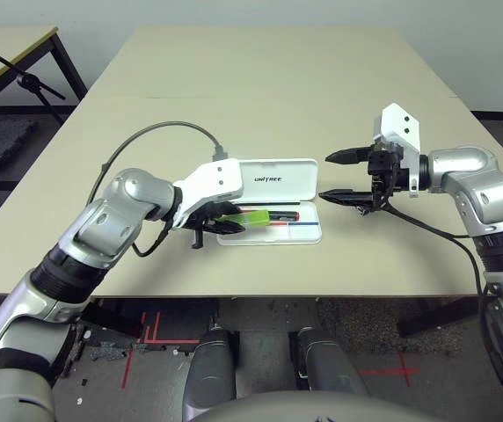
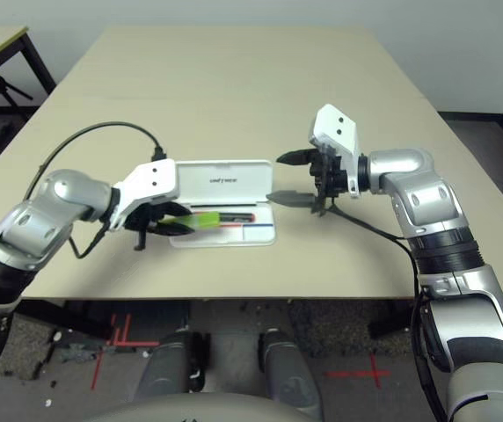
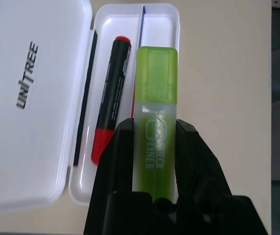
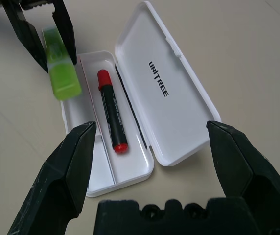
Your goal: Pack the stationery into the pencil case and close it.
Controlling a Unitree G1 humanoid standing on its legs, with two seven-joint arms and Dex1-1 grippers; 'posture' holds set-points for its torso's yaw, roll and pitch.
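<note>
And the left pincer (image 3: 154, 147) has the green highlighter (image 3: 155, 122) pinched between its fingers, right over the open pencil case (image 4: 105, 127)! Across the surface (image 1: 260, 97), the right pincer (image 4: 152, 147) is spread wide, empty, near the case's raised lid (image 4: 164, 88). Inside the case, the red-capped black marker (image 4: 111, 112) lies in the compartment beside the hinge, just beside the held highlighter and touching neither pincer.
</note>
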